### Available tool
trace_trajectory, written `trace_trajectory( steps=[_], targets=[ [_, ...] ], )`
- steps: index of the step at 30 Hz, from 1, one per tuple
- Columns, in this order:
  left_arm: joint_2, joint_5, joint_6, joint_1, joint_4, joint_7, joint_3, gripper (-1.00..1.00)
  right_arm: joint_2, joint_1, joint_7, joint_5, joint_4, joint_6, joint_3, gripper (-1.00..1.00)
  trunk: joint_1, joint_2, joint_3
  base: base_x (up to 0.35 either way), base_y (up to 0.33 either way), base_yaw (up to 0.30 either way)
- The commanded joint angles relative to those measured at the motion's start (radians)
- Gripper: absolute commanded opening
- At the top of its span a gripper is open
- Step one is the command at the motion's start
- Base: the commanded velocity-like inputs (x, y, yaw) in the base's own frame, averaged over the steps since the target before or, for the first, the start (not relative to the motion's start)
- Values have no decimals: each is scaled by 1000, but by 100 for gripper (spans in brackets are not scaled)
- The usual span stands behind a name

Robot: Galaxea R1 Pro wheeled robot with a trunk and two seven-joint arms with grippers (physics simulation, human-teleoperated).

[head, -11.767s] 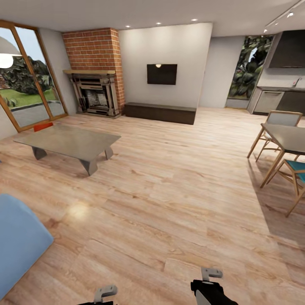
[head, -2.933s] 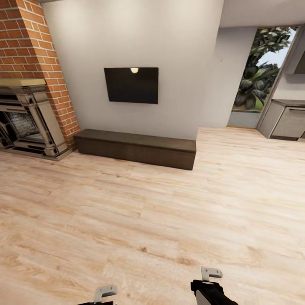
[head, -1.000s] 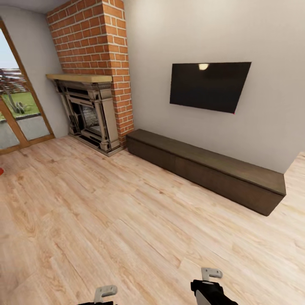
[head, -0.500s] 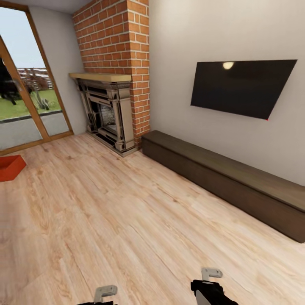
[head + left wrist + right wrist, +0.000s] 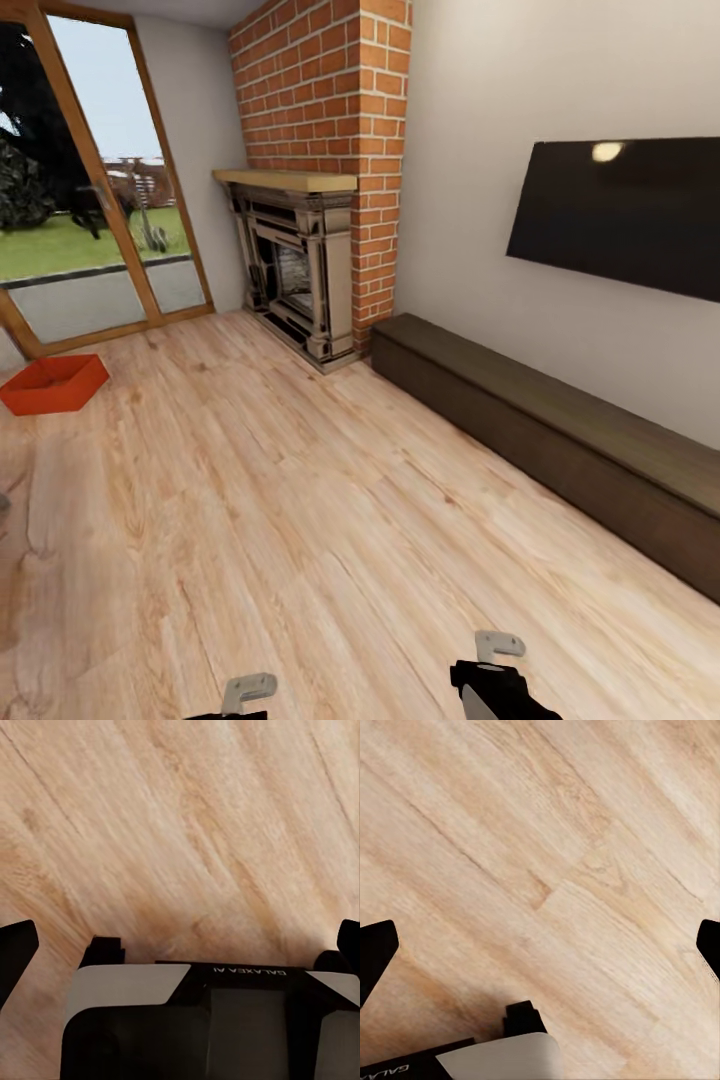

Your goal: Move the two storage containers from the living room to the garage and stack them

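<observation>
One orange-red storage container [image 5: 54, 383] sits on the light wood plank floor [image 5: 300, 520] of the living room, just before the wood-framed glass doors [image 5: 95, 240], left of the brick fireplace [image 5: 300, 270]. It lies well apart from both end effectors, far ahead and leftward. The left end effector [image 5: 180, 945] and right end effector [image 5: 540, 945] hang over bare planks, fingers spread wide, apparently holding nothing.

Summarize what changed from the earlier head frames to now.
The camera swung left, not the furniture: the fireplace and TV slid rightward in view, and an orange-red container came more fully into sight on the wood floor near the glass doors. Both arms stayed low; nothing was grasped.
</observation>
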Motion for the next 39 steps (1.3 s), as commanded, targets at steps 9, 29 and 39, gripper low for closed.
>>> trace_trajectory(
  steps=[9,29,39],
  targets=[
    [-1,9,6,0,-2,-1,4,100,-1,-1,-8,-5,-2,6,9,100,1,-1,-4,329,0,244],
    [-1,9,6,0,-2,-1,4,100,-1,-1,-8,-5,-2,6,8,100,1,-1,-9,329,0,199],
    [-1,9,6,0,-2,-1,4,100,-1,-1,-8,-5,-2,6,8,100,1,-1,-9,329,0,5]
  ],
)
